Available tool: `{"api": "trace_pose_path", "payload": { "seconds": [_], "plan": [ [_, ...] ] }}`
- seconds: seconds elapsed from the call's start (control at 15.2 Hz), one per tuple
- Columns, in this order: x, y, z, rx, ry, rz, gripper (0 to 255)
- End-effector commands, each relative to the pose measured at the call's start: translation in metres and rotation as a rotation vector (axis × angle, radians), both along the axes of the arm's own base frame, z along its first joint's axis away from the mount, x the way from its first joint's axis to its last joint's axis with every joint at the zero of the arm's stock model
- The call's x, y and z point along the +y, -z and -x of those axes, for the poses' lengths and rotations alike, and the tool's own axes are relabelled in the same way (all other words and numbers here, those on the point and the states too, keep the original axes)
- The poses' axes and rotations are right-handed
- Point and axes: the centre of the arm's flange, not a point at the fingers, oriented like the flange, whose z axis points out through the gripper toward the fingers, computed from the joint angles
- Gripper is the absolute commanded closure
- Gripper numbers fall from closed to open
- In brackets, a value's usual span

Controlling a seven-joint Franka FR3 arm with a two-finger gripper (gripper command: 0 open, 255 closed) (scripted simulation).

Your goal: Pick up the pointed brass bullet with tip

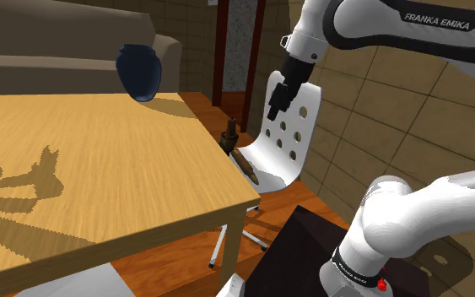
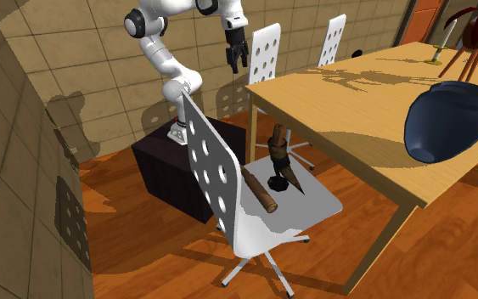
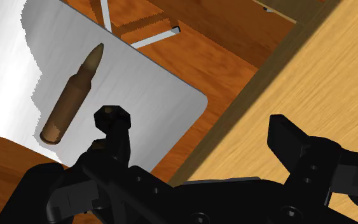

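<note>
The gripper (image 3: 196,124) sits closest, its two black fingers standing wide apart with nothing between them. The largest thing here is the wooden table (image 1: 100,169), and one finger hangs above its top. Beside the table stands the white chair (image 2: 322,204), and on its seat lies the bullet (image 3: 72,95) (brown case, duller pointed tip).

The reach turns on this: the hand hangs well above the seat, and the bullet lies out beyond the finger farther from the table, not between the two. Its long axis lies flat on the seat, base nearer the hand and tip pointing away. I judge the hand must shift away from the table and descend, jaws set across that axis. A small dark upright object (image 2: 281,157) stands just beside the bullet and could get in the way.
</note>
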Motion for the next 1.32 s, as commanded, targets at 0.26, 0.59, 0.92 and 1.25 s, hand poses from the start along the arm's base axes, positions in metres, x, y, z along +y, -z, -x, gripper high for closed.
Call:
{"api": "trace_pose_path", "payload": {
  "seconds": [0.26, 0.59, 0.92, 1.25],
  "plan": [
    [-0.015, 0.036, -0.038, 0.027, 0.055, 0.010, 0],
    [-0.037, 0.082, -0.082, 0.060, 0.124, 0.023, 0],
    [-0.063, 0.129, -0.123, 0.093, 0.193, 0.036, 0],
    [-0.092, 0.177, -0.161, 0.127, 0.262, 0.048, 0]
  ]
}}
